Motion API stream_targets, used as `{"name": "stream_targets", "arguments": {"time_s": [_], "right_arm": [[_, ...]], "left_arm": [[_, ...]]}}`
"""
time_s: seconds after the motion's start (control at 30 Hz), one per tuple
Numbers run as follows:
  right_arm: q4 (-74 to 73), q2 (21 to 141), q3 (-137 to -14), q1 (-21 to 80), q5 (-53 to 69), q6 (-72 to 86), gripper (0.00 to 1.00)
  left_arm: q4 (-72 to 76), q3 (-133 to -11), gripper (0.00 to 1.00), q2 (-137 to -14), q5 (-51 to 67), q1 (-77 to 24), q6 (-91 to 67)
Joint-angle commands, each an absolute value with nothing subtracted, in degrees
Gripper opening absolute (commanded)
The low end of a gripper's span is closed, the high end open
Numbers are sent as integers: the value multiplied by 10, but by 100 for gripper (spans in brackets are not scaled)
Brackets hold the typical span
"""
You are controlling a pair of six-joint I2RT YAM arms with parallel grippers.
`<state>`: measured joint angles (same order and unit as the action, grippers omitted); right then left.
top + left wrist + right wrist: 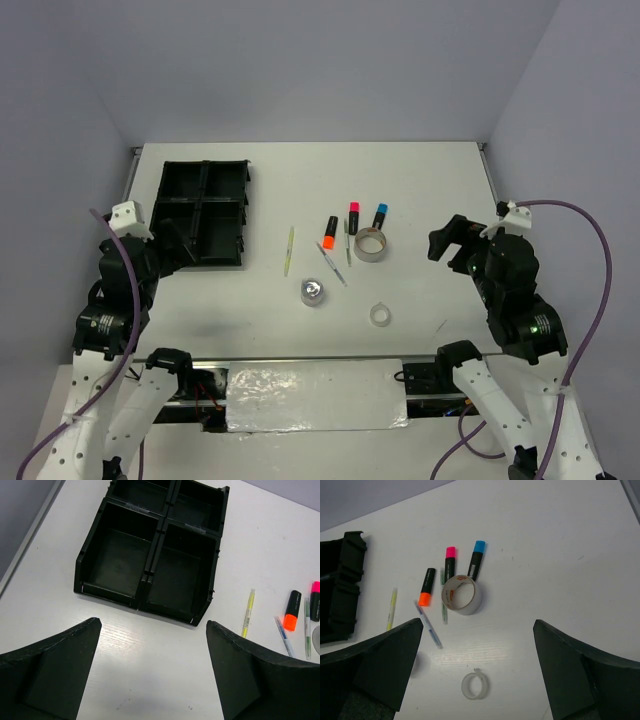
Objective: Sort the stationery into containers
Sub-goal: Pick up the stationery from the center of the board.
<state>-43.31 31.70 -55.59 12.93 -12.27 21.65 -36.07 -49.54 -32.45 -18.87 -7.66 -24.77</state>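
The stationery lies loose in the middle of the counter [430, 180], none of it sorted yet. An orange highlighter [329, 233], a pink highlighter [353, 217] and a blue highlighter [379, 216] lie side by side. A large tape roll [371, 244] stands just in front of the pink and blue ones. A yellow pen [289, 250] lies apart on the left. A green pen [347, 247] and a blue pen [333, 265] sit between the orange highlighter and the tape. Nearer the arms are a silvery round piece [312, 292] and a small tape roll [380, 314], each on its own. The black four-compartment tray [203, 200] sits at the far left, and every compartment the left wrist view shows is empty. Your left tool [154, 625] hangs just in front of the tray, spread wide and holding nothing. Your right tool [479, 624] hangs above the right side of the counter, looking down on the cluster, also spread wide and empty. You appear to be at the first pick, with no item chosen. The small tape roll lies nearest the right tool with free space around it, so it looks the easiest start. Bring that tool down over it and close, then carry it across to a compartment.
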Motion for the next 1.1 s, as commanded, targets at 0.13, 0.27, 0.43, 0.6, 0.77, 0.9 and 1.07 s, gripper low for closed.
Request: {"name": "stream_targets", "arguments": {"time_s": [0.13, 0.27, 0.43, 0.6, 0.77, 0.9, 1.07], "right_arm": [[-402, 316, -544, 131, -114, 221, 100], [-324, 342, -500, 129, -35, 221, 100], [-283, 507, -507, 140, -29, 257, 100], [-267, 690, -576, 203, -119, 277, 99], [-280, 842, -639, 227, -168, 292, 87], [-263, 912, -643, 228, -179, 295, 76], [-255, 969, -642, 228, -185, 305, 66]], "left_arm": [[-351, -504, 99, -337, -201, -78, -263], [-353, -509, 99, -349, -206, -73, -263], [-347, -505, 99, -346, -190, -68, -258], [-340, -497, 99, -352, -164, -68, -251], [-336, -497, 99, -363, -148, -68, -248], [-335, -497, 99, -369, -138, -69, -246], [-331, -495, 99, -373, -127, -69, -243]]}}
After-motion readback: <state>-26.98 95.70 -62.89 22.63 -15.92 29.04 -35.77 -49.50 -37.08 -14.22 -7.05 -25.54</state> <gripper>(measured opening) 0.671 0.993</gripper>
